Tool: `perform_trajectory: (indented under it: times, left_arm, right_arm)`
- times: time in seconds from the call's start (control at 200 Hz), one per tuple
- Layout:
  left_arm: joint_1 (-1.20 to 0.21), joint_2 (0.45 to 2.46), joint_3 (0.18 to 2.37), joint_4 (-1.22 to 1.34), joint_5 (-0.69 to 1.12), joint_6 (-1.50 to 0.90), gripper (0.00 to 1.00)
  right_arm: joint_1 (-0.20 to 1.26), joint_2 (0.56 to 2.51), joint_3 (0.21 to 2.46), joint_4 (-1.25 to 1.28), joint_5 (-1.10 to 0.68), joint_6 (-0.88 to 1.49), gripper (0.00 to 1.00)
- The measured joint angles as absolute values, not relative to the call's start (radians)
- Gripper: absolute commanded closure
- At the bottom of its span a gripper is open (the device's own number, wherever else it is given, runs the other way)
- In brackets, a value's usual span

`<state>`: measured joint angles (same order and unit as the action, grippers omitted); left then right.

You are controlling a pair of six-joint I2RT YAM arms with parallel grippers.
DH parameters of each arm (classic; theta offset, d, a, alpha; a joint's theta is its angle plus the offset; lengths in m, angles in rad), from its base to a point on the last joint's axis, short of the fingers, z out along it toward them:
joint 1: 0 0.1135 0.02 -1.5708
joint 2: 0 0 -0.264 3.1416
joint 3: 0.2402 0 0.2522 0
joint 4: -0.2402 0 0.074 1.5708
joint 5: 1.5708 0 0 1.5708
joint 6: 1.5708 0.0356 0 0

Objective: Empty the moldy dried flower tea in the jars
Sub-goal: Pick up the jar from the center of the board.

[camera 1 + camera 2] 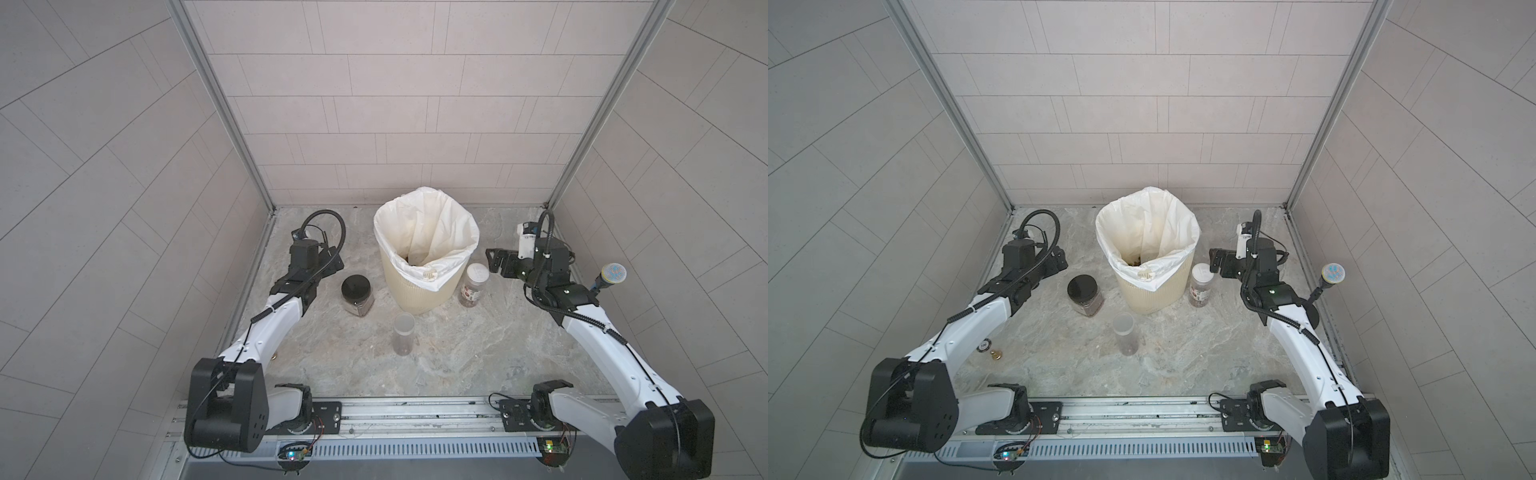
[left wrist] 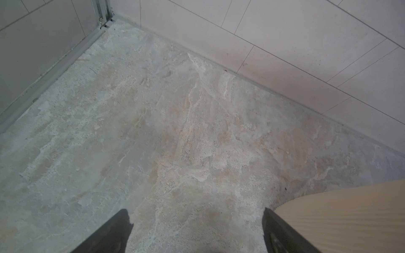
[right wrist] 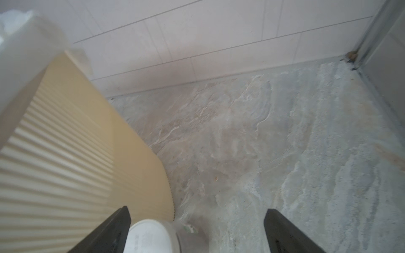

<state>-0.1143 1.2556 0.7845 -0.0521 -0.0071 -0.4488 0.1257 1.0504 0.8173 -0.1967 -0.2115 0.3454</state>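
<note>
Three jars stand round the cream ribbed bin point(image 1: 419, 291). The squat black-lidded jar point(image 1: 356, 296) is to its left, the tall slim cylinder point(image 1: 404, 338) in front, and the white-lidded labelled jar point(image 1: 473, 286) to its right. Dark dried flower tea point(image 1: 360, 311) shows low in the squat jar, with a little at the cylinder's bottom. My left gripper point(image 1: 332, 266) hangs open over bare floor behind the squat jar, holding nothing point(image 2: 197, 221). My right gripper point(image 1: 492, 259) is open just right of the white-lidded jar; in the right wrist view its lid point(image 3: 151, 236) sits beside one finger of my right gripper point(image 3: 197, 219).
The bin has a white liner point(image 1: 1146, 232) with dark bits at the bottom. Tiled walls close in at the back and both sides. A small brass piece point(image 1: 995, 354) and a round token point(image 1: 983, 345) lie under my left arm. A metal rail point(image 1: 415, 409) runs along the front.
</note>
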Motion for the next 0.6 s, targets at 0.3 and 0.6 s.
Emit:
perform_trajectory:
  times: [0.3,0.6]
  left_arm:
    - [-0.153,1.219,0.785,-0.11,0.034,-0.475,0.03]
    - [-0.158,1.216,0.785,-0.134,0.053,-0.482,0.03]
  right_arm:
    - [0.222,1.048,0.726,-0.234,-0.263,0.344,0.0]
    - [0.258,1.121,0.746,-0.167,-0.27,0.323,0.05]
